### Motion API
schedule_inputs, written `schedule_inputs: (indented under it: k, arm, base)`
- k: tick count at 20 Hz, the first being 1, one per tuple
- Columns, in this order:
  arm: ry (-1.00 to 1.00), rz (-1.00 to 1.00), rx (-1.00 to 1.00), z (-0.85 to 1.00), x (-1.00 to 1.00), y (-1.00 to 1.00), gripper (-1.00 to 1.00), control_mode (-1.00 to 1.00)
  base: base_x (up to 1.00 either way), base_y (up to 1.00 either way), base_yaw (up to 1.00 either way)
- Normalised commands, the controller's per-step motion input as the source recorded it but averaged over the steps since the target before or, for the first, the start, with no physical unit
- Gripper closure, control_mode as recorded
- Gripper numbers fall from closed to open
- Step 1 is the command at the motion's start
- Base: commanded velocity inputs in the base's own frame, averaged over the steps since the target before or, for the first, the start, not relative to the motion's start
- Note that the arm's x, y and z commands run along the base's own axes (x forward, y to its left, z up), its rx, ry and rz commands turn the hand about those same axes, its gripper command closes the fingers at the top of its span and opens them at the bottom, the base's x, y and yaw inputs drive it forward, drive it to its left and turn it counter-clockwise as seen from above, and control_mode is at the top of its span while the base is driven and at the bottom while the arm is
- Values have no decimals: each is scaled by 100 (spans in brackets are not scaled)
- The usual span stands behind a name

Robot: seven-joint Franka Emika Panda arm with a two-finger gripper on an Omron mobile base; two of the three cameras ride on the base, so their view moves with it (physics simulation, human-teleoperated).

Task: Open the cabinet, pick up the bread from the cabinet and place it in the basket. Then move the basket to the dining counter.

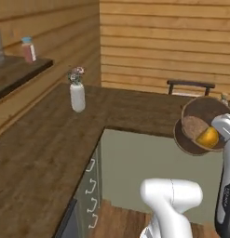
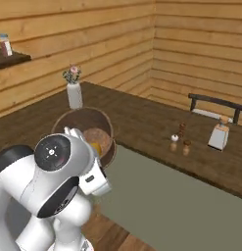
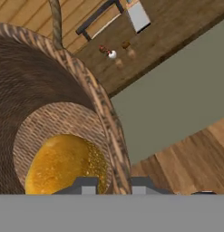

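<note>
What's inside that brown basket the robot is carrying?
A golden bun lies on the woven bottom of the basket, against the wall nearest the gripper. The bun's lower edge and the basket floor beneath it are covered.

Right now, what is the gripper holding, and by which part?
The gripper holds the basket by its rim, fingers astride the wall; the bread lies inside.

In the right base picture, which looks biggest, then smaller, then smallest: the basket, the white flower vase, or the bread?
1. The basket, held up near the camera, so nearness helps it look big.
2. The white flower vase, farther back on the counter.
3. The bread, just a sliver showing inside the basket.
</note>
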Motion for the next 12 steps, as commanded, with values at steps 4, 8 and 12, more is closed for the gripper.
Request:
schedule_inputs:
  k: [4, 8, 12]
  arm:
    - [0, 0, 0, 0, 0, 0, 100, 100]
    - [0, 0, 0, 0, 0, 0, 100, 100]
    - [0, 0, 0, 0, 0, 0, 100, 100]
  base:
    - [2, -75, -77]
    - [13, -100, -32]
    - [18, -100, -17]
